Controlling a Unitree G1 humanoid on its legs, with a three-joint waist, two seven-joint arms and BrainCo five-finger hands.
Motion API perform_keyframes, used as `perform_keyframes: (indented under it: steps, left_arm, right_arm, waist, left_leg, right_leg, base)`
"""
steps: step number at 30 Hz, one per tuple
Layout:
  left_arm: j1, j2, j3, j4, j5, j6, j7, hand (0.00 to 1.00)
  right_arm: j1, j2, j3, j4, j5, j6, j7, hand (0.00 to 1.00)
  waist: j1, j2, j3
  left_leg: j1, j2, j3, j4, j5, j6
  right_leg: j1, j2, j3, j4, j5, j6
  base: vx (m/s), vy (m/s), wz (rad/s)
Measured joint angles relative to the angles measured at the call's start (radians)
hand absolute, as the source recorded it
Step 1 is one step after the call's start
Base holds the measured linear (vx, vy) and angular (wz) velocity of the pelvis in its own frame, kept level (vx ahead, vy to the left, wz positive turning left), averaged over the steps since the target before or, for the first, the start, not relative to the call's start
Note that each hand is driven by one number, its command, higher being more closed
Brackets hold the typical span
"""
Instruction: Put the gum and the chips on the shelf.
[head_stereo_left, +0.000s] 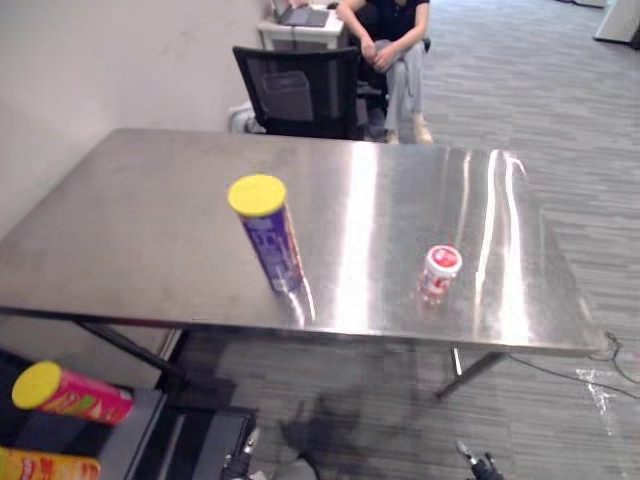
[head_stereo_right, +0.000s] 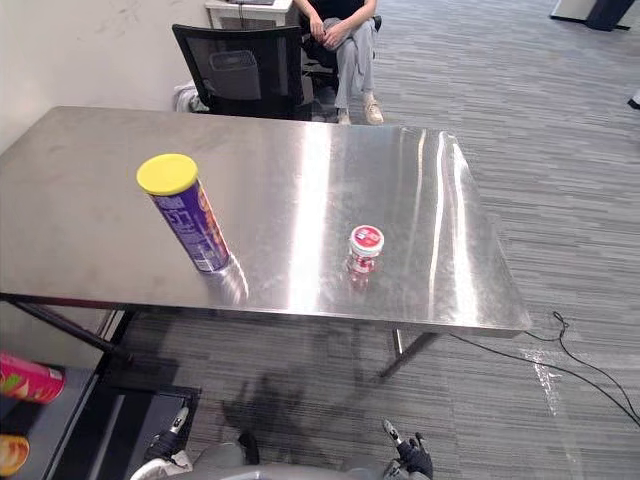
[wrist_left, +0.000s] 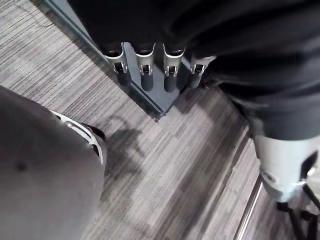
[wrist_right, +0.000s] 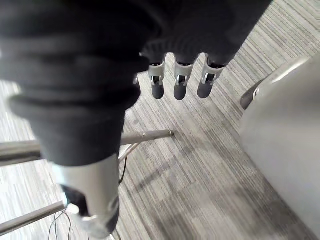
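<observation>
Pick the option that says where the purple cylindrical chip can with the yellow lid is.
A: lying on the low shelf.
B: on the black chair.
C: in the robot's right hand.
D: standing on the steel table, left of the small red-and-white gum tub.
D: the purple chip can stands on the steel table, apart from the red-and-white gum tub to its right.

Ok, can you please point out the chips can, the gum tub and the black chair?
chips can (head_stereo_left: 272, 245), left eye view, on its purple side.
gum tub (head_stereo_left: 439, 272), left eye view, on its body.
black chair (head_stereo_left: 297, 92), left eye view, on its backrest.
</observation>
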Motion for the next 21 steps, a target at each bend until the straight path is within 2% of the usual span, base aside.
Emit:
perform_keyframes:
  steps: [2,3,6,10,12,14,21]
  left_arm:
    - [0.001,0.008,-0.022,0.018,0.001,0.012,-0.015,0.00]
    - [0.002,0.018,-0.046,0.025,0.002,0.021,-0.024,0.00]
    - [0.007,0.031,-0.089,0.028,0.005,0.022,-0.038,0.00]
    - [0.001,0.034,-0.109,0.024,0.035,0.017,-0.041,0.00]
    - [0.002,0.026,-0.117,0.024,0.038,0.022,-0.053,0.00]
    - [0.004,0.026,-0.125,0.024,0.039,0.023,-0.065,0.00]
    - [0.003,0.037,-0.139,0.023,0.043,0.023,-0.075,0.00]
  right_arm:
    - [-0.006,-0.005,0.000,0.008,-0.002,-0.015,-0.001,0.00]
    - [-0.010,-0.009,0.003,0.008,-0.006,-0.021,-0.003,0.00]
    - [-0.026,-0.022,0.030,0.010,-0.032,-0.022,-0.016,0.00]
    - [-0.032,-0.036,0.041,0.028,-0.048,-0.021,-0.041,0.00]
    - [-0.027,-0.049,0.042,0.031,-0.048,-0.022,-0.064,0.00]
    - [-0.027,-0.054,0.042,0.030,-0.048,-0.023,-0.091,0.00]
    - [-0.021,-0.065,0.018,0.027,-0.046,-0.028,-0.203,0.00]
  waist:
    - [-0.001,0.013,-0.010]
    - [0.001,0.021,-0.014]
    - [0.003,0.028,-0.013]
    - [0.002,0.032,-0.012]
    - [0.002,0.043,-0.002]
    - [0.006,0.050,-0.003]
    - [0.009,0.041,-0.003]
  left_leg:
    - [0.043,0.000,0.048,-0.050,0.009,0.014]
    - [0.071,0.003,0.081,-0.089,0.020,0.028]
    - [0.120,-0.008,0.140,-0.148,0.042,0.026]
    - [0.121,-0.029,0.121,-0.208,0.095,0.013]
    - [0.162,-0.033,0.097,-0.322,0.169,0.014]
    - [0.181,-0.025,0.088,-0.370,0.197,0.005]
    - [0.163,-0.016,0.065,-0.374,0.200,-0.001]
  right_leg:
    - [0.005,-0.007,-0.060,-0.033,0.069,-0.004]
    - [0.005,-0.009,-0.137,-0.050,0.099,-0.009]
    - [0.006,-0.018,-0.277,-0.100,0.116,-0.014]
    - [0.013,-0.015,-0.312,-0.165,0.105,-0.005]
    - [0.014,-0.002,-0.333,-0.169,0.082,-0.005]
    - [0.017,0.012,-0.339,-0.168,0.079,-0.001]
    - [0.018,0.030,-0.340,-0.197,0.081,0.002]
  base:
    - [0.06,0.222,-0.56]
    - [0.01,0.113,-0.63]
    - [-0.06,0.065,-0.81]
    - [-0.11,-0.059,-0.13]
    - [-0.17,-0.081,0.19]
    - [-0.13,-0.051,0.11]
    - [-0.04,-0.017,0.01]
